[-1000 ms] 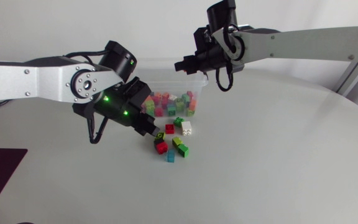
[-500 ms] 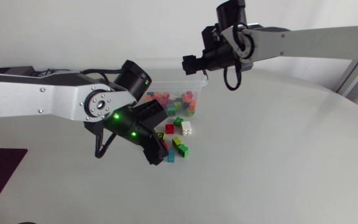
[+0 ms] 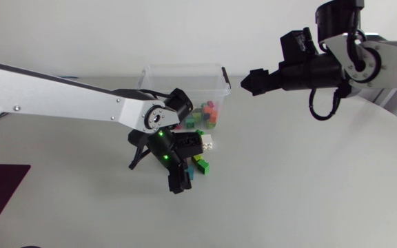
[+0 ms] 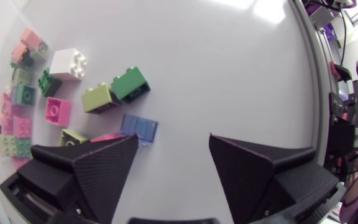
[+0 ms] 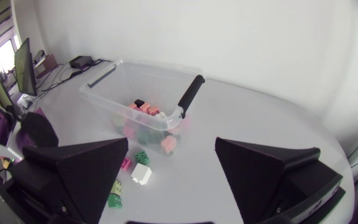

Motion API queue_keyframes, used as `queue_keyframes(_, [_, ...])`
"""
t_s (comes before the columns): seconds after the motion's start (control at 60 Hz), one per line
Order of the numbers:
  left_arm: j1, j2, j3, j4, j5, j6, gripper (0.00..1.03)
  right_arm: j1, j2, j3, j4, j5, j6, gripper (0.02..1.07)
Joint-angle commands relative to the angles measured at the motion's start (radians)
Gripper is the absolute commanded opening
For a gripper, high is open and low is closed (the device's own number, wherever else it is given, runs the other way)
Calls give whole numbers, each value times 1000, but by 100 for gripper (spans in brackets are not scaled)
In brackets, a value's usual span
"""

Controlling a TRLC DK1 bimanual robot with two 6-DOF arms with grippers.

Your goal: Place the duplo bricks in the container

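White table (image 3: 302, 172), bricks (image 4: 130, 84) partly hidden beneath spread left fingers (image 4: 86, 168); right fingers (image 5: 79, 168) spread too.

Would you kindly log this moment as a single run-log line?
left gripper: open, empty, beside loose coloured duplo bricks | right gripper: open, empty, clear plastic container ahead | progress: other bricks already inside

The pale grey table (image 3: 309, 179) carries a clear plastic container (image 3: 185, 67) and, just beside it, loose duplo bricks (image 3: 198, 160), among them a white brick (image 3: 207, 142), a green brick (image 3: 203, 167) and a blue brick (image 4: 138, 127).
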Motion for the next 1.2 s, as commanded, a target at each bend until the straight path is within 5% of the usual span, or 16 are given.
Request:
queue_keyframes(0.0, [19, 63, 51, -19, 14, 58, 79, -20, -68, -72, -7, -21, -33, 103])
queue_keyframes(0.533, [36, 168, 155, -10, 17, 75, 79, -17, -183, -222, -13, -59, -61, 103])
queue_keyframes(0.767, [28, 244, 276, -99, 14, -137, 78, -20, -228, -239, -24, -59, -61, 102])
queue_keyframes(0.917, [21, 255, 291, -123, -31, -266, 64, -27, -245, -248, -30, -59, -62, 102])
queue_keyframes(1.183, [-5, 256, 270, -140, -54, -407, 54, -28, -278, -276, -32, -61, -62, 102])
